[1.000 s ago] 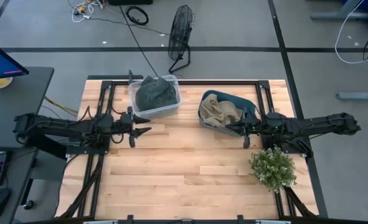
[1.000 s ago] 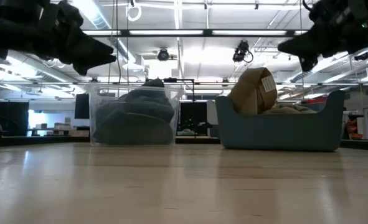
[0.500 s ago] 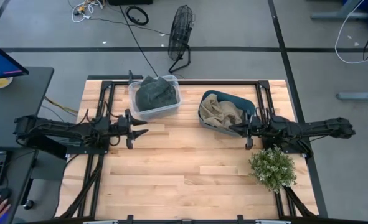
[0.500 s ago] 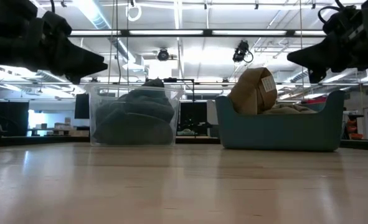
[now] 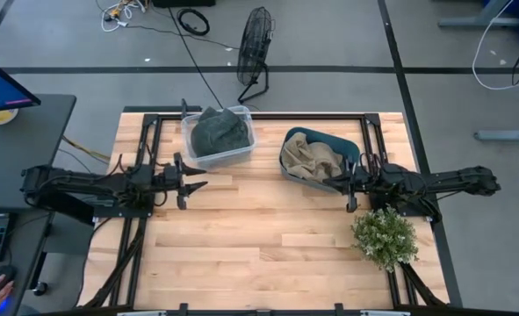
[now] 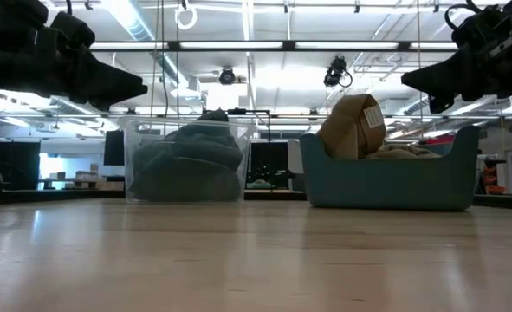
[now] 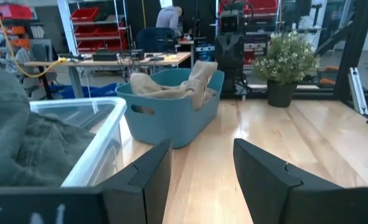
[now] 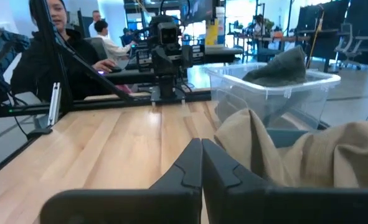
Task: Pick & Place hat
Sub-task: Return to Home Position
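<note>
Brown caps [image 5: 313, 161] half-hidden (blue bin [image 5: 345, 146])

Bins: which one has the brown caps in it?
The blue bin, on the table's right; brown caps heap above its rim. The clear plastic bin holds dark green fabric.

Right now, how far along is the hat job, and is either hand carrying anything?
Looks nearly done. The brown caps lie piled in the blue bin, dark hats fill the clear bin, and no cap shows on the table. Nothing is in hand: the left hand is open and empty, the right hand shut on nothing, both raised above the table. Only parking the arms seems left.
</note>
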